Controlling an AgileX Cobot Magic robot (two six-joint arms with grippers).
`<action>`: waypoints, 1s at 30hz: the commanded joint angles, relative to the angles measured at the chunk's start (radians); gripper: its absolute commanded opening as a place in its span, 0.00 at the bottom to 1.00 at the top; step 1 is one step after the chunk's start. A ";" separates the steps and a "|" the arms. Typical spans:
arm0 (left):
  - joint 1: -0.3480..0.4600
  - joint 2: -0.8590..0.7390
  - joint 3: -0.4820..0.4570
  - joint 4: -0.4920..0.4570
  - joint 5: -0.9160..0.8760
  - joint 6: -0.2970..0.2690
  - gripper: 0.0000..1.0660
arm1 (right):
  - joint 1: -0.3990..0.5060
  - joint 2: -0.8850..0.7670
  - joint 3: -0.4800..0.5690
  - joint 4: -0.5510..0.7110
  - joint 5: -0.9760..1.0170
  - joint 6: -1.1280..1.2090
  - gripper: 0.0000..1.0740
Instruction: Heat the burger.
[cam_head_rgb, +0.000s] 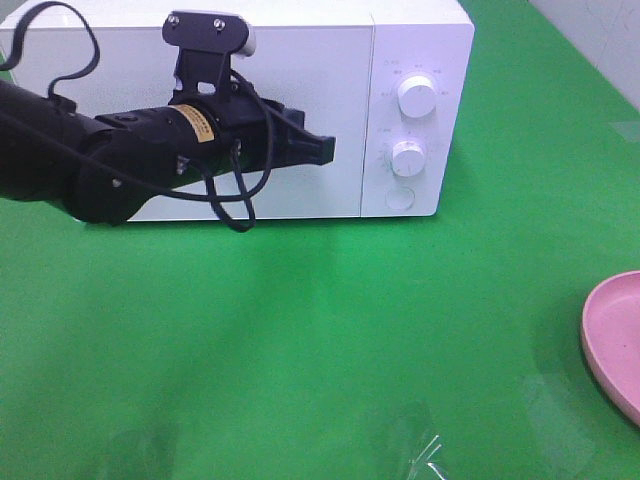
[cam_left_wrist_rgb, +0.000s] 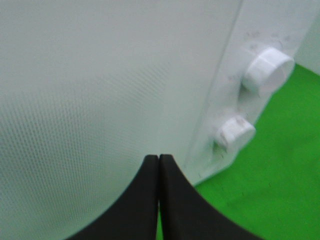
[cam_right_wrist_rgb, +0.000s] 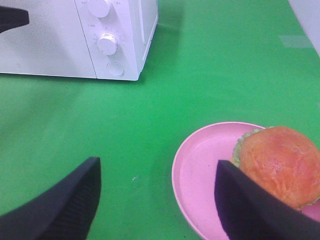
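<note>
The burger (cam_right_wrist_rgb: 281, 164), with an orange-brown bun and a fringe of green lettuce, sits on a pink plate (cam_right_wrist_rgb: 205, 172) on the green table. Only the plate's edge (cam_head_rgb: 610, 340) shows in the high view, at the far right. My right gripper (cam_right_wrist_rgb: 155, 200) hangs open above the table beside the plate, one finger overlapping the burger's side in the wrist view. My left gripper (cam_head_rgb: 325, 150) is shut, its tips (cam_left_wrist_rgb: 158, 165) close against the closed door of the white microwave (cam_head_rgb: 300, 60), near the door's right edge.
The microwave's control panel has two round knobs (cam_head_rgb: 416, 97) (cam_head_rgb: 407, 158) and a round button (cam_head_rgb: 400, 197) below them. Green cloth (cam_head_rgb: 300, 340) covers the table. A clear plastic scrap (cam_head_rgb: 425, 455) lies near the front edge.
</note>
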 joint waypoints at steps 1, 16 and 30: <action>-0.027 -0.105 0.089 -0.005 0.144 -0.004 0.22 | -0.003 -0.027 0.002 0.003 -0.016 -0.009 0.62; -0.033 -0.352 0.172 0.018 0.774 -0.005 0.93 | -0.003 -0.027 0.002 0.003 -0.016 -0.009 0.62; 0.273 -0.638 0.168 0.058 1.356 -0.015 0.93 | -0.003 -0.027 0.002 0.003 -0.016 -0.009 0.62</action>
